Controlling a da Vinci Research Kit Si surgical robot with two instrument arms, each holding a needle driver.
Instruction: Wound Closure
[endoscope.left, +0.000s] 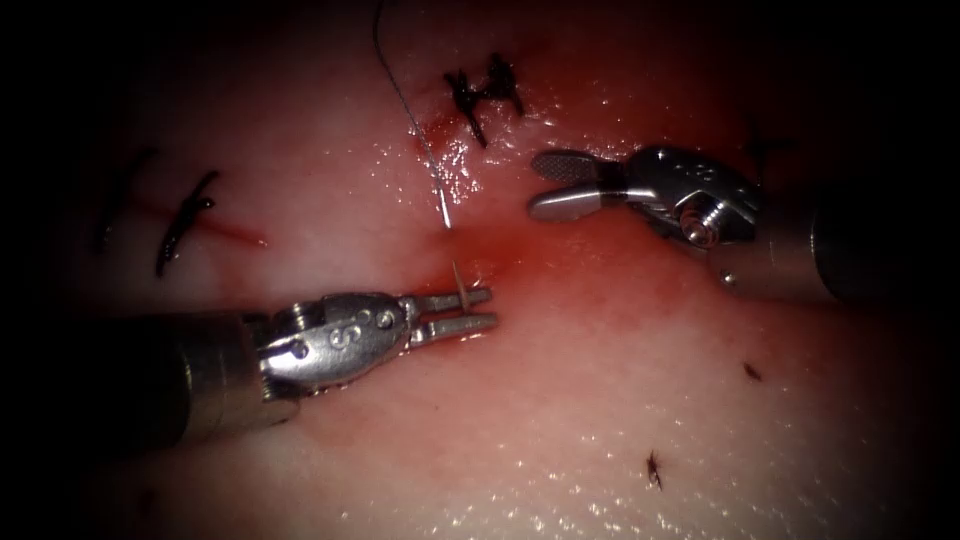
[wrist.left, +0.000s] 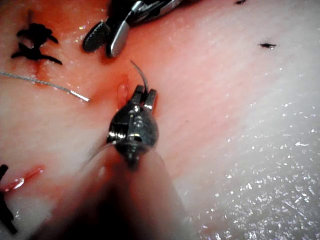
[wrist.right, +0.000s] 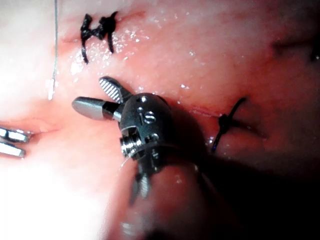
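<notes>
Needle in left end effector near its tip, right end effector released and empty beside knotted sutures.

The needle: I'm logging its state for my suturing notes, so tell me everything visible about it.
The thin curved metal needle is held in the left gripper, whose jaws are shut on it near one end. In the left wrist view its dark slender arc rises from the jaws to a free pointed tip, clear of the pink glistening tissue. In the endoscope view a short sliver stands above the jaws, beside the reddened cut. It is partly in the tissue. The open right gripper holds nothing.
</notes>
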